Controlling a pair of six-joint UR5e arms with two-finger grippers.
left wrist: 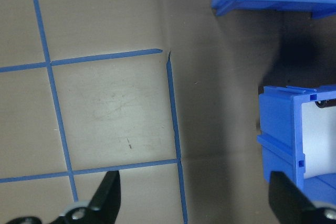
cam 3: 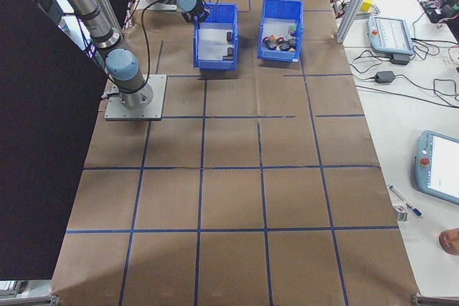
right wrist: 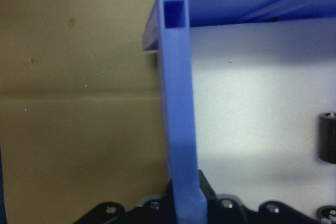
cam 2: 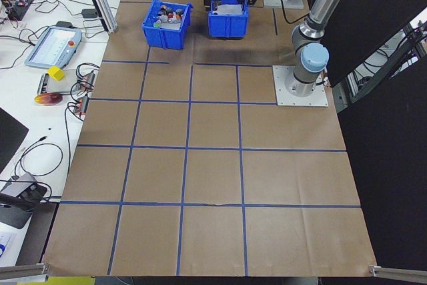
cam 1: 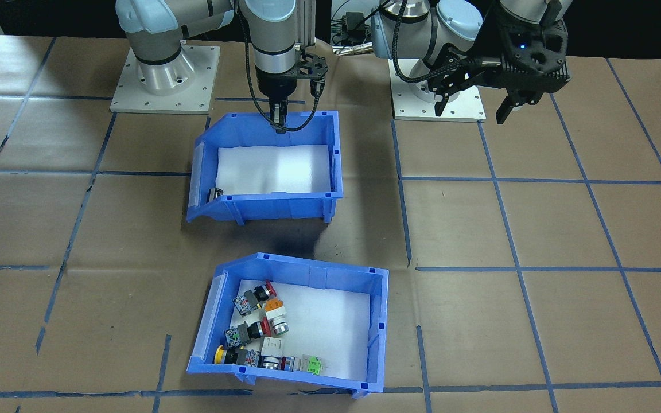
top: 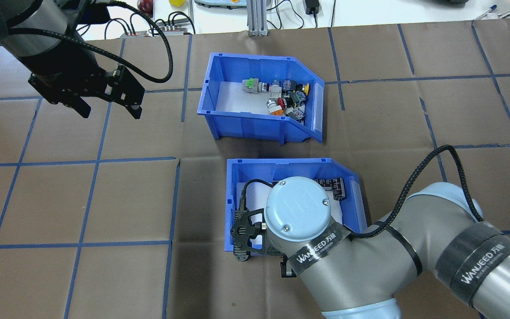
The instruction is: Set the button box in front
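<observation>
While the right gripper clamps the rear wall of the blue plastic bin with white liner and black cylinders, jaws narrow and pinched on either side of that wall per the right wrist view, the bin sits tilted in the front-facing view, with a dark shadow on the paper below it. That bin is near the robot-side edge of the brown paper-covered table with blue tape grid. Two black cylinders show on the liner at the wrist view's right edge.

Blue plastic button box with sloped clear-lipped side and white liner rests on the table just beyond the gripped bin, toward the operators' edge, apart from it. Coloured push-button switches (red, yellow, orange, green) lie bunched toward its sloped side.

Left gripper hovers above bare table toward the robot's left, well apart from both bins, jaws wide, holding nothing.
</observation>
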